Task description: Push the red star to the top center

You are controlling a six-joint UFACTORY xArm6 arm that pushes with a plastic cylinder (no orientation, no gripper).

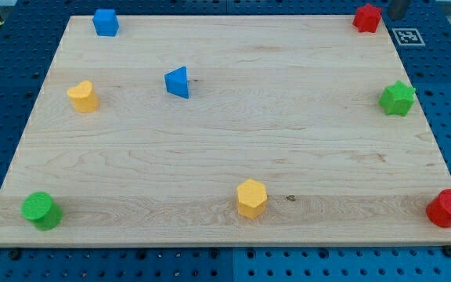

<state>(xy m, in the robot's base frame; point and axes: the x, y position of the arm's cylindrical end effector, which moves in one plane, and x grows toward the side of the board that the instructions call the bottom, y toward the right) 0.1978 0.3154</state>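
The red star (367, 17) sits at the top right corner of the wooden board (225, 157). A dark rod comes in at the view's top edge, just to the right of the red star. Its lower end, my tip (398, 16), is off the board's corner and a short gap from the star, not touching it.
Along the top sits a blue cube (105, 22). A blue triangle (178, 81) and a yellow heart (83, 96) lie at the upper left. A green star (397, 98) is at the right edge. A red cylinder (448, 207), yellow hexagon (250, 197) and green cylinder (41, 210) line the bottom.
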